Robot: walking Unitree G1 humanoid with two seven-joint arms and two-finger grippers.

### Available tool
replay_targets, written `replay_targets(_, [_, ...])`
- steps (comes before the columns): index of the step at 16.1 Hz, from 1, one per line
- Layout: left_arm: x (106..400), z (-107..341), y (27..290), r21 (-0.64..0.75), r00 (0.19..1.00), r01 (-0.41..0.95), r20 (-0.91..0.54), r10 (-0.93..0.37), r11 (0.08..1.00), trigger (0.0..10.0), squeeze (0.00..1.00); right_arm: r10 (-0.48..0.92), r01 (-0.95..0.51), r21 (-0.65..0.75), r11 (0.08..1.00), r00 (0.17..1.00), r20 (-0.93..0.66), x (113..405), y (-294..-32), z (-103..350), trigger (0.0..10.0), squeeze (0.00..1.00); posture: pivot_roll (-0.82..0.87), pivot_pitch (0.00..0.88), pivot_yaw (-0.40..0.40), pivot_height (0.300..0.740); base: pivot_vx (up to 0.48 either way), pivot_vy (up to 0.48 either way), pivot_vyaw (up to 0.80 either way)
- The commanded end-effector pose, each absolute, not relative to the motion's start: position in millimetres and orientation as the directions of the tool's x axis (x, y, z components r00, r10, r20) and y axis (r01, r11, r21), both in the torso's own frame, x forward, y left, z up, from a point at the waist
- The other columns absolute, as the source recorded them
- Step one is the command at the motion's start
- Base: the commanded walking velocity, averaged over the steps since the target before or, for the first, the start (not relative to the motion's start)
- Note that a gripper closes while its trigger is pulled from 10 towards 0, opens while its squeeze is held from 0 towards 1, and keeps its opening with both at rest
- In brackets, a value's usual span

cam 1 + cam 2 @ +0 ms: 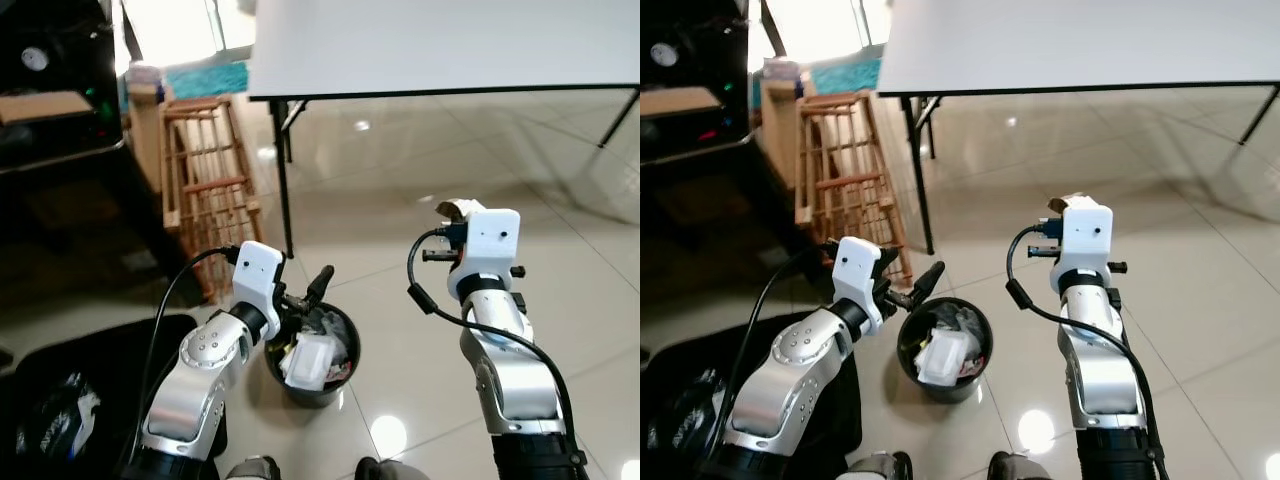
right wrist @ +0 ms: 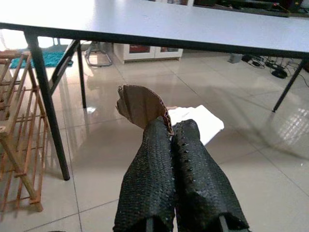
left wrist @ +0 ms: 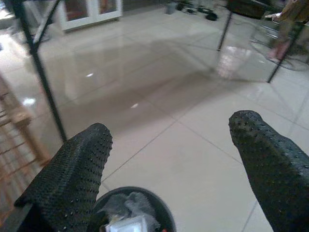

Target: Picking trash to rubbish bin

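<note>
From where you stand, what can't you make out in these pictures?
- The trash in the right hand: brown card and white paper in the right wrist view, half hidden by the fingers; from the head, the wrist covers it.
- The rubbish bin: only the top layer shows; the left arm covers one side.
- The left hand is open; the left wrist view cuts off the bin.

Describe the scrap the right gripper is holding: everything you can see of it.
The scrap looks like a crumpled piece of brown cardboard or stiff paper with a white sheet behind it. It is pinched between the closed fingers of the right gripper, sticking out past their tips. It is held up in the air, in front of the table, away from the rubbish bin near the left gripper.
</note>
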State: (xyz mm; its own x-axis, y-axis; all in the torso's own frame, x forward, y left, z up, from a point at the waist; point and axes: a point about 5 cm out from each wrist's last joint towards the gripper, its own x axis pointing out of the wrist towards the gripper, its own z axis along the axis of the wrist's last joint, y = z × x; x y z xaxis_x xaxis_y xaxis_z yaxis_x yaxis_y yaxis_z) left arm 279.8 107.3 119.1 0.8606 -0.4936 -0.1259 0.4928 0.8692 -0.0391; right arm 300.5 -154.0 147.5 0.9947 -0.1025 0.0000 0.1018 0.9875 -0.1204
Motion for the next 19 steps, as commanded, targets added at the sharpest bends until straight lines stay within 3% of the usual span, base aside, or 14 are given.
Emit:
replay_targets(1, [278.7,119.3,109.2,-0.018,0.861,0.494,-0.128,-0.492,0.869,10.0,0.00,-0.092,0.093,-0.115,0.989,0.996,0.009,300.6,-150.9,148.3,10.0,0.00,0.04,0.142,0.020,0.740,0.000,0.000,0.80])
replay_targets(7, [281.5,120.9,108.6,-0.023,0.869,0.481,-0.121,-0.480,0.876,10.0,0.00,-0.093,0.093,-0.115,0.989,0.996,0.003,300.7,-150.2,146.4,10.0,0.00,0.04,0.140,0.026,0.740,0.000,0.000,0.80])
replay_targets(13, [282.6,119.7,106.3,-0.023,0.867,0.483,-0.126,-0.482,0.875,10.0,0.00,-0.060,0.060,-0.109,0.992,0.998,0.006,301.1,-144.6,147.2,10.0,0.00,0.04,0.137,0.022,0.740,0.000,0.000,0.00])
replay_targets(16, [282.9,119.9,105.9,-0.024,0.869,0.481,-0.124,-0.480,0.877,10.0,0.00,-0.057,0.057,-0.108,0.992,0.998,0.006,302.1,-143.3,147.6,10.0,0.00,0.04,0.136,0.020,0.740,0.000,0.000,0.64])
replay_targets(19, [283.0,118.4,106.3,-0.021,0.870,0.478,-0.129,-0.476,0.878,10.0,0.00,-0.057,0.057,-0.102,0.993,0.998,0.009,302.4,-143.3,148.3,10.0,0.00,0.03,0.135,0.019,0.740,0.000,0.000,0.00])
